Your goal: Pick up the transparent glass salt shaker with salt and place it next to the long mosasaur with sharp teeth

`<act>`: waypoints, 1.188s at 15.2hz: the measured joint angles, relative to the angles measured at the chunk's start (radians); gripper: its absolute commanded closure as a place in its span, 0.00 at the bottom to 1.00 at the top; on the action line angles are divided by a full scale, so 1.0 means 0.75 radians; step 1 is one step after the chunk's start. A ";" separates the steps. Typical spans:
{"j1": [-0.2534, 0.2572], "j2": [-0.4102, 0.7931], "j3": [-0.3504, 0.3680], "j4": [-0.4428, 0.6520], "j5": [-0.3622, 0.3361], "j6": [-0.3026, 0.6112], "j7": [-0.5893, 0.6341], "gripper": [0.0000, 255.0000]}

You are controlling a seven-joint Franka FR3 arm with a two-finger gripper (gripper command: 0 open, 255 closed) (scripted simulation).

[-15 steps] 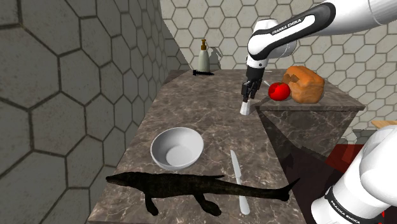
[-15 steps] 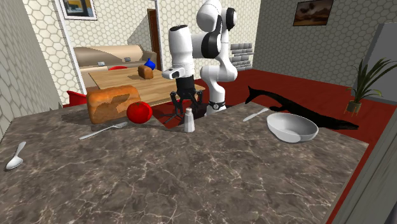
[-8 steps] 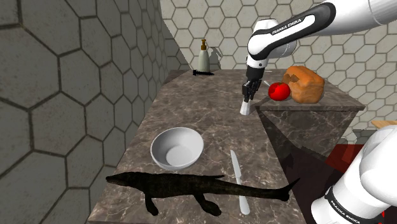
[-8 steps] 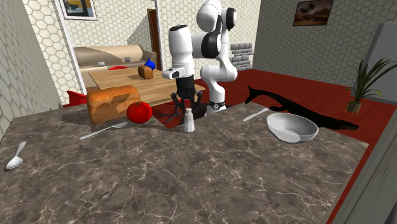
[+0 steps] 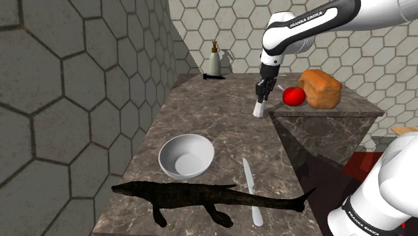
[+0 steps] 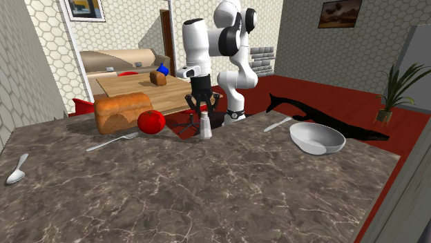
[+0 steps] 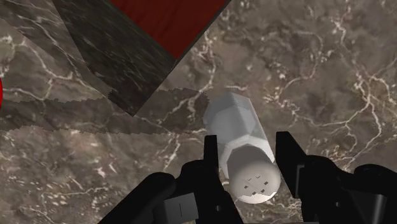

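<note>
The salt shaker (image 7: pixel 240 127), a pale faceted glass body with a white holed cap, sits clasped between my gripper's (image 7: pixel 245 151) two black fingers. In the shoulder view the shaker (image 5: pixel 256 112) hangs just above the marble counter near its right edge, with my gripper (image 5: pixel 260 99) shut on its top. The second exterior view has the shaker (image 6: pixel 205 127) under the gripper (image 6: pixel 203 112), beside the tomato. The long dark mosasaur (image 5: pixel 201 196) lies across the counter's near end, well away from the shaker; its dark body (image 6: pixel 331 117) lies in front of the bowl.
A white bowl (image 5: pixel 186 155) and a knife (image 5: pixel 251 191) lie between the shaker and the mosasaur. A red tomato (image 5: pixel 293 96) and a bread loaf (image 5: pixel 319 87) stand close behind the gripper. A soap bottle (image 5: pixel 214 60) is at the far wall. A spoon and a fork (image 6: pixel 114 142) lie on the counter.
The fingers have shut on the shaker. The arm has risen a little, lifting the shaker slightly off the counter.
</note>
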 measured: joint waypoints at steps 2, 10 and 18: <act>0.001 -0.011 0.003 0.023 -0.003 -0.033 0.007 1.00; -0.001 -0.045 0.005 0.136 -0.015 -0.179 0.020 1.00; 0.002 -0.058 0.010 0.262 -0.018 -0.317 0.035 1.00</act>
